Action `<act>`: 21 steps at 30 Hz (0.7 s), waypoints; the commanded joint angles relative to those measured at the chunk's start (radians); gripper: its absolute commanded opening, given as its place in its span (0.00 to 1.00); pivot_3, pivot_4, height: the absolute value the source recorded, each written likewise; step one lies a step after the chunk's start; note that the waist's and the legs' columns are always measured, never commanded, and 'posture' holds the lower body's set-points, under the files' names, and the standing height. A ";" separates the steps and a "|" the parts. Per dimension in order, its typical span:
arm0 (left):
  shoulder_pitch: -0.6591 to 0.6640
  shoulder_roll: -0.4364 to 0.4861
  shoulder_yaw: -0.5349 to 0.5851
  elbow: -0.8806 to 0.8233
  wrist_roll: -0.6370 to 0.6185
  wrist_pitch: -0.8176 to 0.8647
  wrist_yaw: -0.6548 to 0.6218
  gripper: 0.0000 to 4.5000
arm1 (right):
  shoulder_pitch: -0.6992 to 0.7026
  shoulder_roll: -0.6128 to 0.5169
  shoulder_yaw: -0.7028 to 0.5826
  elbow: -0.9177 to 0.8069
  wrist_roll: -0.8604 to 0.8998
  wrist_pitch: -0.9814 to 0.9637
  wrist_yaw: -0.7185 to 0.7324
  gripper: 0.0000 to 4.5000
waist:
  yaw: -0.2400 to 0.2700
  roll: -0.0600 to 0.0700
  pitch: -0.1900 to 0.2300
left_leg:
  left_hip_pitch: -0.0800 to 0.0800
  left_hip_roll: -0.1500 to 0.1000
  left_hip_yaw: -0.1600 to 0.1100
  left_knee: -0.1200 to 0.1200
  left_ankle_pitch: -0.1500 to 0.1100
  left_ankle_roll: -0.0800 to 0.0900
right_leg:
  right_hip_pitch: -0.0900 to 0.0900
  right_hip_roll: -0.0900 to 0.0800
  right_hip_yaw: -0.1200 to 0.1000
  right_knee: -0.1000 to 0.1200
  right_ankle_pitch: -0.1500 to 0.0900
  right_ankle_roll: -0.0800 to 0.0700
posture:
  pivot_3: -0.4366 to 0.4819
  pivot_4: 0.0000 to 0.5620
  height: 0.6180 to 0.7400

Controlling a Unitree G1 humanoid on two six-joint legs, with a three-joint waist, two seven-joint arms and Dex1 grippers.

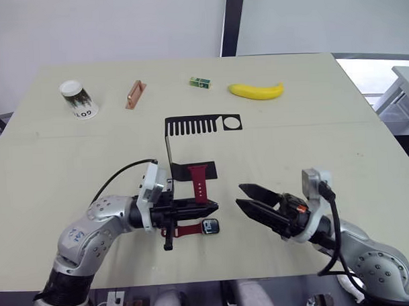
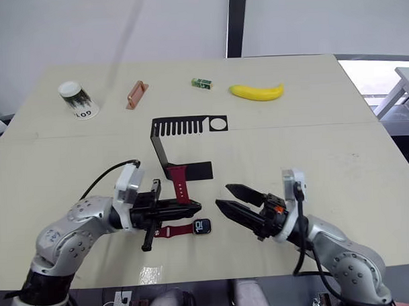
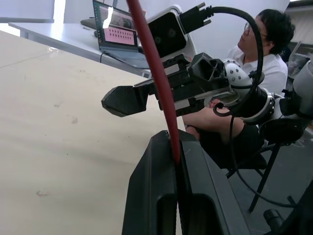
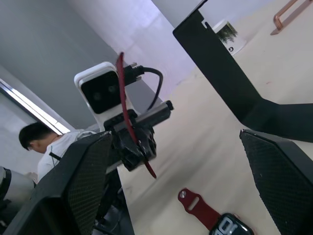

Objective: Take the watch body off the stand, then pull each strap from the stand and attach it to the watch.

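Left gripper (image 1: 205, 207) pinches a red strap (image 1: 199, 182); right gripper (image 1: 241, 196) gapes wide, empty.

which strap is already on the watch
The strap lying flat on the table, joined to the watch body. The other strap is clamped in the left gripper, not attached.

Stand (image 1: 190, 126) black; both straps (image 1: 199, 182) dark red; watch body (image 1: 210, 226) dark, screen lit; banana (image 1: 256, 91) yellow; small box (image 1: 200, 82) green.
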 commanded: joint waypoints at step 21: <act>-0.013 -0.074 -0.088 -0.049 0.029 0.016 0.038 0.00 | -0.219 0.014 0.101 -0.016 0.188 0.065 -0.199 0.60 | -0.001 0.000 0.000 | 0.000 0.000 0.000 0.002 0.000 0.000 | 0.000 0.000 0.000 0.002 0.000 0.000 | 0.48 0.27 0.98</act>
